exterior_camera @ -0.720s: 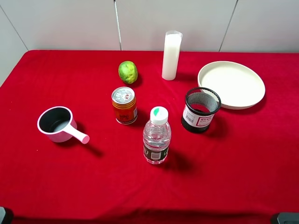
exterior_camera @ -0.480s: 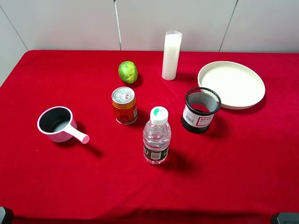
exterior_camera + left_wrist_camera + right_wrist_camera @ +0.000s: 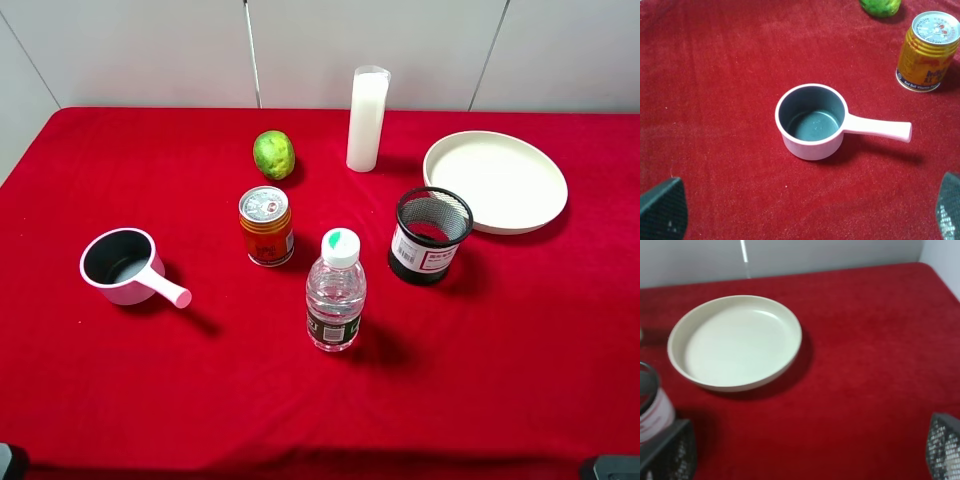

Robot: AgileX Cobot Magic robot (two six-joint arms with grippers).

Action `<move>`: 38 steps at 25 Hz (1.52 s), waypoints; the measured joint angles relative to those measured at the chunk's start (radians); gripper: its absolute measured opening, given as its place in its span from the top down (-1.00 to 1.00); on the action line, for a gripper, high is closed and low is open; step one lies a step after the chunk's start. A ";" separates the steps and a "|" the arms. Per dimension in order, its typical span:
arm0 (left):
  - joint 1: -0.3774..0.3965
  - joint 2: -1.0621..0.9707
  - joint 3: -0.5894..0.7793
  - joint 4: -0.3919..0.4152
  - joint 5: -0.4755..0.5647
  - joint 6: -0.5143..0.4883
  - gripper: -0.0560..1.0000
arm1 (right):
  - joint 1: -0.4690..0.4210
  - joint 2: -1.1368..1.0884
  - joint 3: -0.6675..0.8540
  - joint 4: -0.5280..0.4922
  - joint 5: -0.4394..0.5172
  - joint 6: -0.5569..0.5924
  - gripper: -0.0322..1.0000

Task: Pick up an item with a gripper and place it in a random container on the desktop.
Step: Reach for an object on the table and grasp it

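The orange-gold can (image 3: pixel 266 226) stands upright on the red desktop (image 3: pixel 520 340), left of centre; the left wrist view shows it too (image 3: pixel 929 51). The cream-white plate (image 3: pixel 495 180) lies empty at the back right, also seen in the right wrist view (image 3: pixel 735 342). My left gripper (image 3: pixel 805 210) is open, its fingertips wide apart, hanging over the cloth short of the saucepan. My right gripper (image 3: pixel 805 450) is open too, short of the plate and holding nothing. From above, only dark bits of the arms show at the bottom corners.
A pink-handled saucepan (image 3: pixel 125 266) sits at the left. A green lime (image 3: pixel 274 154) lies behind the can. A clear water bottle (image 3: pixel 336 292) stands in the middle, a black mesh cup (image 3: pixel 430 235) beside the plate, and a tall white cylinder (image 3: pixel 366 119) at the back.
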 joint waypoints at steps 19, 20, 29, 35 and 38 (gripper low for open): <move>0.000 0.000 0.000 0.000 0.000 0.000 -0.99 | 0.094 0.446 -0.297 0.165 0.007 -0.159 -0.41; 0.000 0.000 0.000 0.000 0.000 0.000 -0.99 | 0.110 0.469 -0.312 0.166 0.011 -0.160 -0.41; 0.000 0.000 0.000 0.000 0.000 0.000 -0.99 | 0.307 0.745 -0.453 0.171 0.027 -0.160 -0.41; 0.000 0.000 0.000 0.000 0.000 0.000 -0.99 | 0.437 0.936 -0.547 0.171 0.031 -0.162 -0.41; 0.000 0.000 0.000 0.000 0.000 0.000 -0.99 | 0.504 1.024 -0.598 0.164 0.049 -0.163 -0.41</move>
